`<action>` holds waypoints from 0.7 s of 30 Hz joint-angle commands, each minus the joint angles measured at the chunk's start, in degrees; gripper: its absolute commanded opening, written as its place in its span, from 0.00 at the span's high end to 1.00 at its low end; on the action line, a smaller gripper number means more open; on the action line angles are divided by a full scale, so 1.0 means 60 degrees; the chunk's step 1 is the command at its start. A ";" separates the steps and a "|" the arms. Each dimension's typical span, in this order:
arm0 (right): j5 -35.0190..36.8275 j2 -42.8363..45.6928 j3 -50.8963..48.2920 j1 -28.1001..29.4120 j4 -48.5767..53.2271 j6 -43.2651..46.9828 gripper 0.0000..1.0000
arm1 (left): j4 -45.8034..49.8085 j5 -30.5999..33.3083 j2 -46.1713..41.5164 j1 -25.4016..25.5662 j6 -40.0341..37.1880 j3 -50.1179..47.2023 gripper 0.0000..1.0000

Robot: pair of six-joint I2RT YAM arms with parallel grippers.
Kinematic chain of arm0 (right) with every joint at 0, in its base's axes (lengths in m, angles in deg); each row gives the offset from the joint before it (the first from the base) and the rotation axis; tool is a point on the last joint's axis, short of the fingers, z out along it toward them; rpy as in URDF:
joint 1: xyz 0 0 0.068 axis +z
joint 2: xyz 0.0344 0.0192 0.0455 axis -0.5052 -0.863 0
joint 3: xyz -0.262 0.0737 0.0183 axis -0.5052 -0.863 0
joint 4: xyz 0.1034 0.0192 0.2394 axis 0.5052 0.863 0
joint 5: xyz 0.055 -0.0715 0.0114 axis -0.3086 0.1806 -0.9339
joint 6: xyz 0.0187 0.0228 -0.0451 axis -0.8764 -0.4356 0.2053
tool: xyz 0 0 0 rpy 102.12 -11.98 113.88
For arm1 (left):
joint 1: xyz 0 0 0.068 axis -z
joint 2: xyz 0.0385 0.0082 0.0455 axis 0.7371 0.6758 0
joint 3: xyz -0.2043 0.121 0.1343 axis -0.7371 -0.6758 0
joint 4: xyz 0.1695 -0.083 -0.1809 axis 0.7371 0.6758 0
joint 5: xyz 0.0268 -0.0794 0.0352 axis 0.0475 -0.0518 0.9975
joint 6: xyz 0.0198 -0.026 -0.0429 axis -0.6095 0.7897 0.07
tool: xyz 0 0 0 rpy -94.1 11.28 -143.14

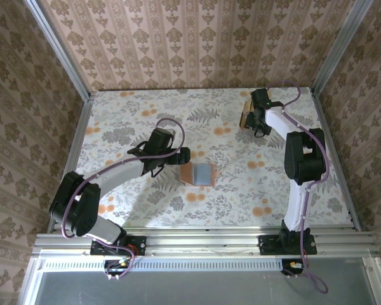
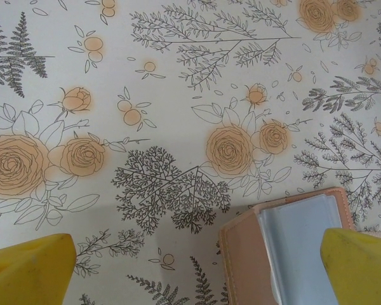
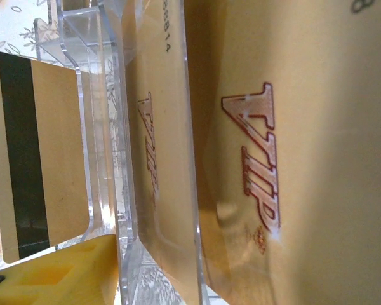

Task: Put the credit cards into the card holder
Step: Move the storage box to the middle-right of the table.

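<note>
At the upper right of the top view, your right pincer (image 1: 249, 119) is down at the credit cards (image 3: 267, 159), which stand on edge in a clear slotted rack (image 3: 108, 127). Whether its jaws pinch a card cannot be told (one yellow finger (image 3: 63, 276) sits low left in the wrist view, the other hidden). Take one card alone: straddle the nearest VIP face, close on its free edge, and lift straight along the slot so the rack does not tip. The card holder (image 1: 197, 173) lies open at the centre of the surface (image 1: 241, 203). Your left pincer (image 2: 193, 267) hangs over it, jaws spread wide, gripping nothing; use it to pin the holder.
</note>
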 commanded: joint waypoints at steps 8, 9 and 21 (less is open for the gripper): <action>0.0388 0.1260 -0.1827 -0.0057 -0.0114 -0.0158 0.38 | -0.0248 -0.0083 -0.0298 0.0151 0.0231 -0.0257 0.00; 0.0387 0.1360 -0.1989 -0.0055 -0.0136 -0.0169 0.38 | -0.0265 -0.0087 -0.0297 0.0150 0.0232 -0.0269 0.00; 0.0304 0.3157 -0.4284 -0.0055 -0.0466 -0.0315 0.37 | -0.0447 -0.0112 -0.0315 0.0264 0.0292 -0.0357 0.00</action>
